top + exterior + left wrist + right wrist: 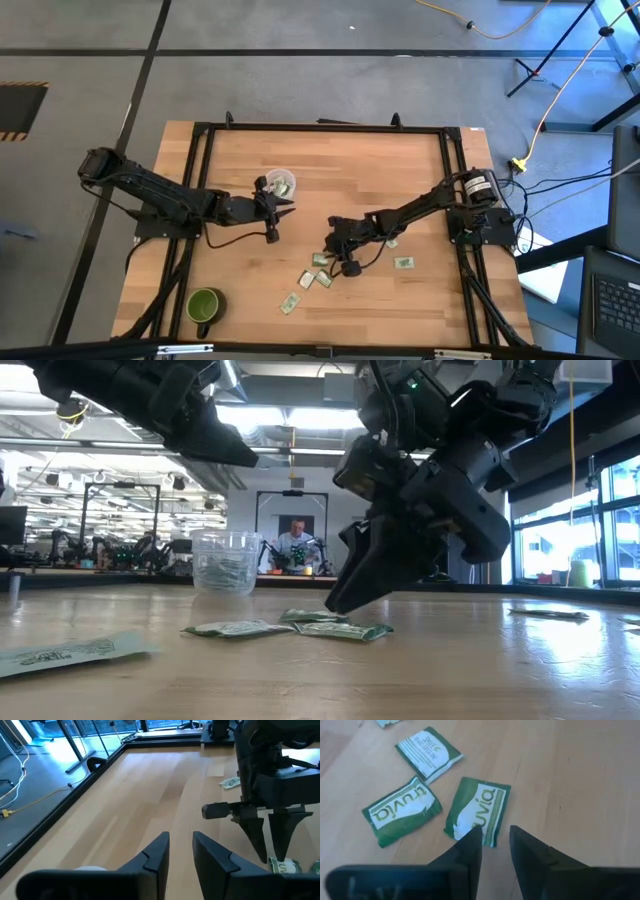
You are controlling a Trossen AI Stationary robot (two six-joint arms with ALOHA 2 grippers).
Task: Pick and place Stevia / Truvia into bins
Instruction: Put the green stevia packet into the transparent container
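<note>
1. Your pale wooden table (400, 170) sits in a black frame; a person (296, 542) sits in the room beyond.
2. Your clear round plastic cup (281, 183) holds some green-and-white paper sachets.
3. More sachets (476, 810) lie right of the cup, under the right gripper (492, 840), fingers slightly parted, empty.
4. The left gripper (283, 209) hovers beside the cup, narrowly open.
</note>
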